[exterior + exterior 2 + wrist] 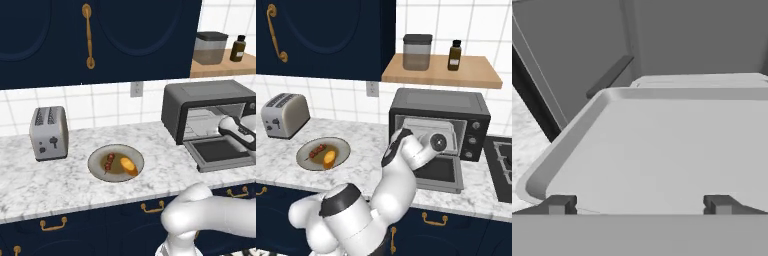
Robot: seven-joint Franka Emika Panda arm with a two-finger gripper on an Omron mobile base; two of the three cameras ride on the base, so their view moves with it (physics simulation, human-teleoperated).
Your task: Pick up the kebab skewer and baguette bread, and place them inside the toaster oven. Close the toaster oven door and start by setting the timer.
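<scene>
The toaster oven (210,107) looks like matt dark grey metal, its pulled-out tray (662,145) smooth, pale and dull. The counter (30,185) is polished white marble with grey veins; the toaster (48,133) to the left has a brushed silver sheen. The shelf (441,75) is plain light wood, the wall tiles (110,107) glossy white.

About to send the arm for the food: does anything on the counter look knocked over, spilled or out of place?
Nothing stands out. The kebab skewer and baguette bread lie side by side on the plate. The toaster oven has its door folded down flat, tray level inside, where the open gripper is empty.
</scene>
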